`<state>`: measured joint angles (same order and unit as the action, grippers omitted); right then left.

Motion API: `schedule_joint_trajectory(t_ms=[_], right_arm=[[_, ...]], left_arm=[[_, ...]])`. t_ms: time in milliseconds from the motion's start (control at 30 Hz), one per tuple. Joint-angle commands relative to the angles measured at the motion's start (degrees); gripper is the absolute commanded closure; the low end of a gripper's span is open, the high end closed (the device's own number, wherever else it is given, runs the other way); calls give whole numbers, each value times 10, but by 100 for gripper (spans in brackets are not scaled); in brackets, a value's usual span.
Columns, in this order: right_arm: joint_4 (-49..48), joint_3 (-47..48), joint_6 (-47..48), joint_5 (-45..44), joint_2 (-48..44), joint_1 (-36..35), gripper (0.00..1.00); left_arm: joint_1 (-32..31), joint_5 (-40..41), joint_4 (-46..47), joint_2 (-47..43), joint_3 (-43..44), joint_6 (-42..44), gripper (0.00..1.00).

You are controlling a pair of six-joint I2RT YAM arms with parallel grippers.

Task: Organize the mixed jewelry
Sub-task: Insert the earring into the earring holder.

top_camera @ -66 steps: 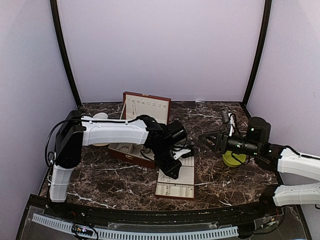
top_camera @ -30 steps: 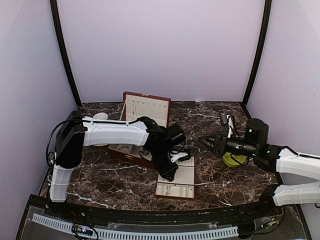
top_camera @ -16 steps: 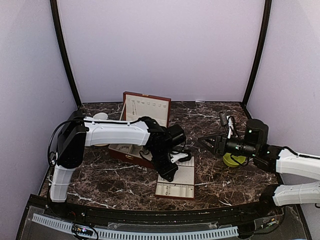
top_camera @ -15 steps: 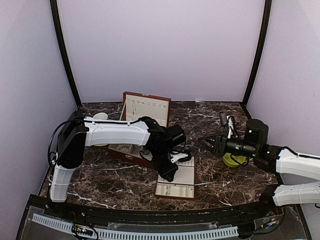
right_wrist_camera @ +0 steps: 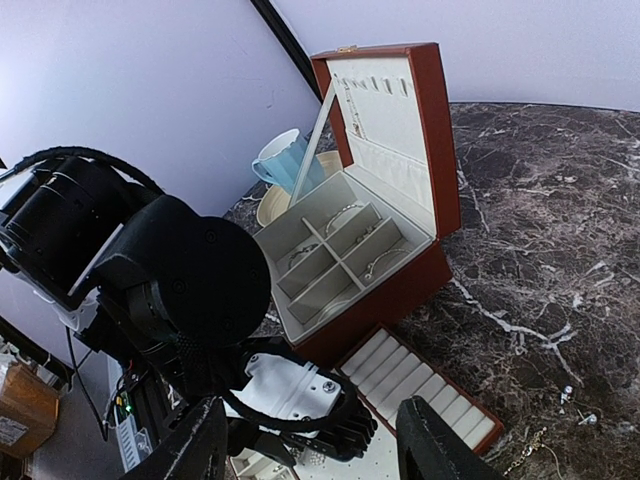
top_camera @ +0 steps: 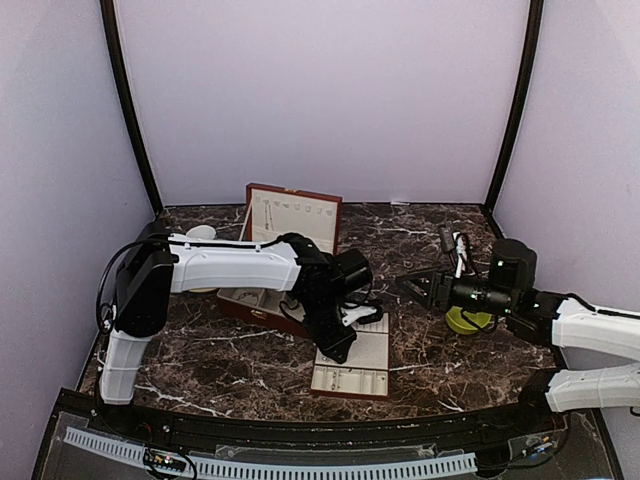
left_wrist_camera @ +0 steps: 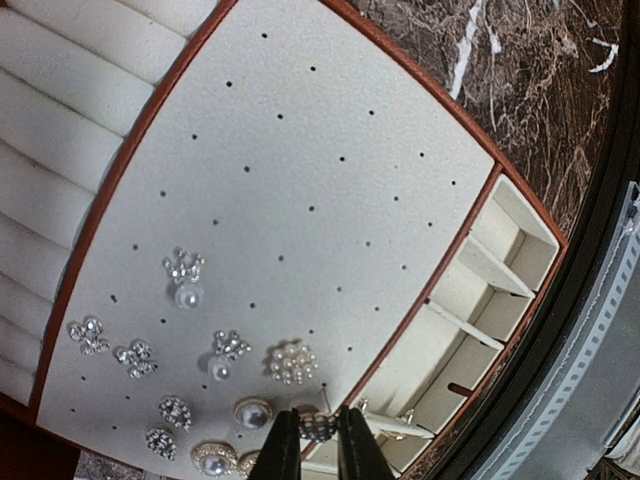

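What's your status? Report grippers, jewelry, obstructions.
Left gripper shut on a stud, over the earring pad edge. Right gripper open, empty, standing off. Seated studs crowd the pad beside the tips.

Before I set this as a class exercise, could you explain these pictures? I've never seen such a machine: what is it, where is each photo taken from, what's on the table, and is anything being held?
These are two white robot arms bolted to a dark marble table, each ending in a two-finger gripper. The wide picture comes from a fixed camera above and behind them; the other two come from a small camera on each wrist. On the table stand an open reddish-brown jewellery box, a flat cream tray with earrings on its dotted pad, a pale blue mug and a small yellow-green object. The left gripper hangs over the tray, pinching a tiny sparkly stud. The right gripper is open and holds nothing.
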<state>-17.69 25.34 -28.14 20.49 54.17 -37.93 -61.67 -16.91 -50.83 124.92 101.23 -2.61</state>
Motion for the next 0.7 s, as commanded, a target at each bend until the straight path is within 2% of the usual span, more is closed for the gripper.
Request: schedule_joint_trajectory(t_ms=[0,667], right_arm=[[-26,-7,-1,-6,-4,3,42],[-26,-11,-1,-6,-5,3,42]], left_arm=[[-5,7,0,6,11,-1,91],[-5,3,7,10,9,-5,89]])
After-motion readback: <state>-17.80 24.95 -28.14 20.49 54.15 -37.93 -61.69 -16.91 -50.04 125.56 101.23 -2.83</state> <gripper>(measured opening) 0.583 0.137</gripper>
